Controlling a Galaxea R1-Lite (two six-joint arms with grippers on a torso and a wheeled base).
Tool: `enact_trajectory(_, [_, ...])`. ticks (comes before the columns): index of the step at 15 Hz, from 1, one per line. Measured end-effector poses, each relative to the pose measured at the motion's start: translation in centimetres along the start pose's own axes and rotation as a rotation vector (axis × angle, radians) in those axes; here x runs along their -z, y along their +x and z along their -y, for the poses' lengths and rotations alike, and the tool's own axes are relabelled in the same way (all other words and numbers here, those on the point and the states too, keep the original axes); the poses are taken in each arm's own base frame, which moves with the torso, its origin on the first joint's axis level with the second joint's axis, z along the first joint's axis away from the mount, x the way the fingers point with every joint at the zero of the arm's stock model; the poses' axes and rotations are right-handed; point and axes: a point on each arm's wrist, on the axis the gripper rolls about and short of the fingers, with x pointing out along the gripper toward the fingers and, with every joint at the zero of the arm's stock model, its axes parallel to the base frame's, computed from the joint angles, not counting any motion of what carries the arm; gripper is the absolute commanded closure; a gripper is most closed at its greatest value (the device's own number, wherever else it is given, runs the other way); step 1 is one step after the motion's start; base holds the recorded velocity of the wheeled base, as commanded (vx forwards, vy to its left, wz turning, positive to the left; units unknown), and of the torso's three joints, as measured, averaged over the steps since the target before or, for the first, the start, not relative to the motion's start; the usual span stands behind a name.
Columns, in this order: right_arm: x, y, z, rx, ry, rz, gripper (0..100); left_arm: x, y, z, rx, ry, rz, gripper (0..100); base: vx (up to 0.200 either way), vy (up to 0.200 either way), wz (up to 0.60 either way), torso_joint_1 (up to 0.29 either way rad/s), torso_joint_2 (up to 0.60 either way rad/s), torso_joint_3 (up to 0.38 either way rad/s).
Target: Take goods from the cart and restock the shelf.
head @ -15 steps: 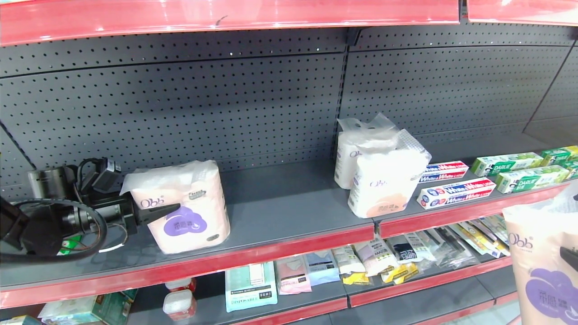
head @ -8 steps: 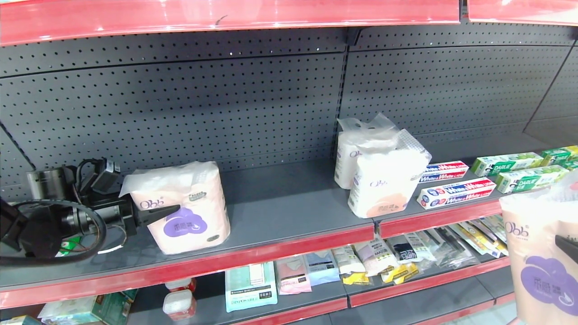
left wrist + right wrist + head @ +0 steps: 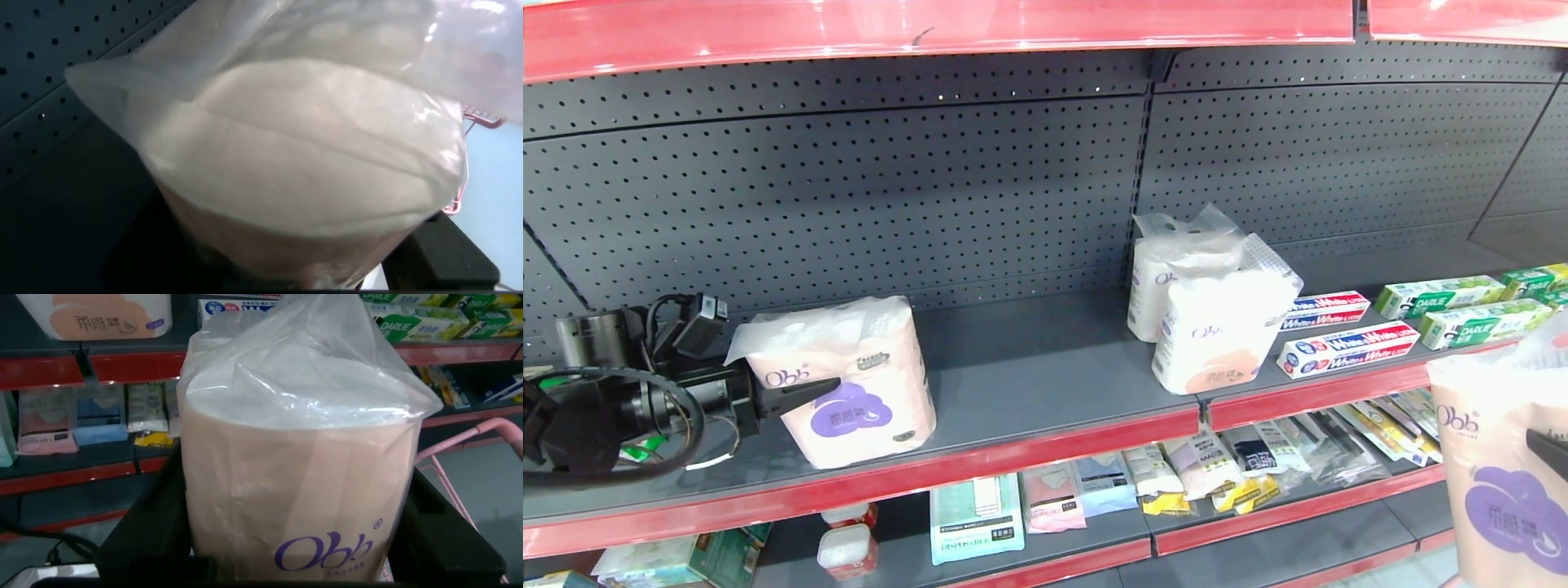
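Head view: we see the left gripper (image 3: 829, 377) clamped on an upright pink-and-purple plastic-wrapped pack of toilet rolls (image 3: 858, 408) at the grey metal shelf's (image 3: 1029, 367) left end. Rightward, the right gripper (image 3: 1547, 447) grasps a matching pack (image 3: 1494, 490), below and in front of the shelf edge.

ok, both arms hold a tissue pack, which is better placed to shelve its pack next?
Left, likely. The left pack sits over the shelf board, apparently resting there, in the left gripper. The right pack hangs low in the right gripper, out in front of the shelf edge.

Tissue pack (image 3: 854, 359) on shelf (image 3: 1029, 367) (near front edge), clamped by left fingers (image 3: 800, 387).
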Motion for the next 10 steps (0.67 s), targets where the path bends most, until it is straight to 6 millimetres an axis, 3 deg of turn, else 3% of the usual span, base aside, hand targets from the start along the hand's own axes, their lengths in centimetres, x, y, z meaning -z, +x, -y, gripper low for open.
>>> enact_trajectory(10, [-0.05,0.03,0.01,0.001,-0.002,0.001,100,0.09,0.03,0.03,0.002,0.013,-0.001,100,0.0,0.0,0.0,0.0,0.0,0.0])
